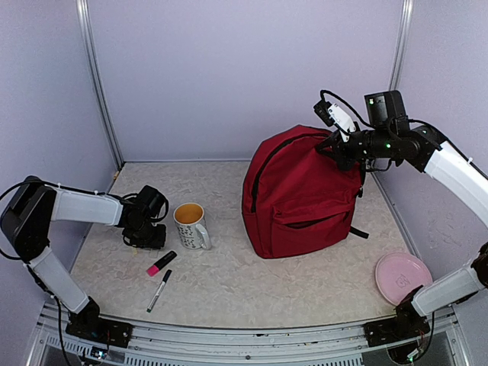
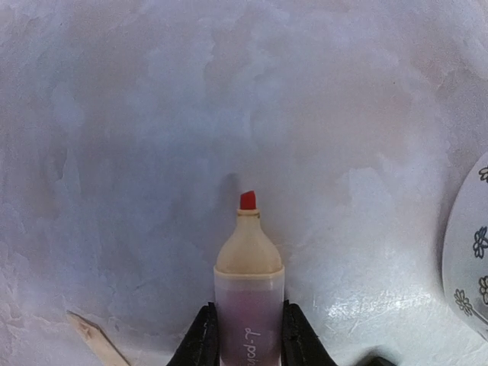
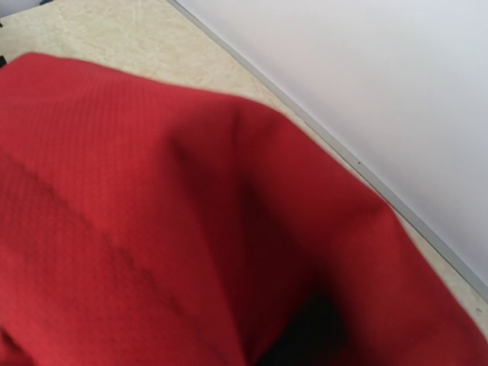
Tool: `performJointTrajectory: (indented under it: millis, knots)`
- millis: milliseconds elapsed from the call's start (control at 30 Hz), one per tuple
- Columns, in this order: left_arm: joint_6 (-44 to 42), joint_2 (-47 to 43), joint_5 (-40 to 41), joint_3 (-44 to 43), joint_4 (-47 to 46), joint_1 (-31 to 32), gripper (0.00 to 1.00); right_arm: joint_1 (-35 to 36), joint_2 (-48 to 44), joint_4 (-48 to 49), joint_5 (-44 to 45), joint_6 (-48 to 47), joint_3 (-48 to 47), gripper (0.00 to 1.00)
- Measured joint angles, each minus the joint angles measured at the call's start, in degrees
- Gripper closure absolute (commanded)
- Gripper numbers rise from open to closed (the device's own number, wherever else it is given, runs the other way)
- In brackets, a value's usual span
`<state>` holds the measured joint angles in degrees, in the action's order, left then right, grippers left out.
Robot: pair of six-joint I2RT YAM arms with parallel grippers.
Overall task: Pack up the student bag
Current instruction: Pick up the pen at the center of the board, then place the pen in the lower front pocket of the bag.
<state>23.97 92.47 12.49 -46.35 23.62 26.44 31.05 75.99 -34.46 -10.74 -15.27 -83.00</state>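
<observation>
We look at pale lilac walls closing in a marbled beige surface (image 1: 229,305). On its right half stands the large dark red fabric backpack (image 1: 301,194), upright, with its front pocket towards the arms. The right pincer (image 1: 336,145) is at the bag's top rear corner, drawn together on a fold of the red cloth. The left pincer (image 2: 244,332) sits low, just left of a white patterned mug (image 1: 191,225), its fingers pressed against both sides of an uncapped translucent red-tipped highlighter (image 2: 248,267). Nearer the arms lie a pink-and-black marker (image 1: 161,263) and a slim black pen (image 1: 158,290). A round pink plate (image 1: 402,277) rests by the right arm's base.
</observation>
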Motion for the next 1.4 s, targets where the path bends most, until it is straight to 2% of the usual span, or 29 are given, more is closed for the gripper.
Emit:
performJointTrajectory:
  millis: [200, 367, 467, 600, 767, 833, 900, 1167, 1300, 1400]
  knots:
    - [0.20, -2.43, -0.09, 0.00, 2.19, 0.02, 0.88, 0.00, -0.02, 0.00, 0.02, 0.22, 0.00, 1.00]
    - [0.59, -10.05, 0.42, -1.73, 4.00, 0.17, 0.89, 0.00, -0.02, 0.02, 0.37, 0.76, 0.00, 1.00]
    - [0.22, -15.15, 2.08, -5.40, 4.72, 2.49, 0.91, 0.00, -0.02, 0.04, 0.52, 1.31, 0.00, 1.00]
    - [-2.84, -22.23, 5.20, -10.62, 2.60, 13.68, 0.89, 0.00, -0.02, 0.09, 0.57, 1.70, 0.00, 1.00]
    - [-12.35, -24.92, 6.58, -15.72, -6.05, 33.11, 0.88, 0.00, 0.00, 0.11, 0.68, 2.12, 0.00, 1.00]
    - [-16.24, -21.29, 4.85, -18.40, -9.90, 38.36, 0.90, 0.00, 0.00, 0.11, 0.72, 2.32, 0.00, 1.00]
    - [-19.85, -14.47, 2.40, -22.71, -12.35, 40.72, 0.91, 0.00, 0.00, 0.09, 0.70, 2.58, 0.00, 1.00]
    - [-32.70, 12.59, -5.42, -40.96, -14.51, 41.75, 0.92, 0.00, 0.00, 0.04, 0.48, 3.50, 0.00, 1.00]
    - [-38.32, 21.40, -3.80, -51.19, -14.29, 42.23, 0.93, 0.00, 0.00, 0.02, 0.26, 4.15, 0.00, 1.00]
    - [-41.79, 25.16, 0.09, -54.93, -15.91, 42.95, 0.92, 0.00, 0.00, 0.02, 0.20, 4.42, 0.02, 1.00]
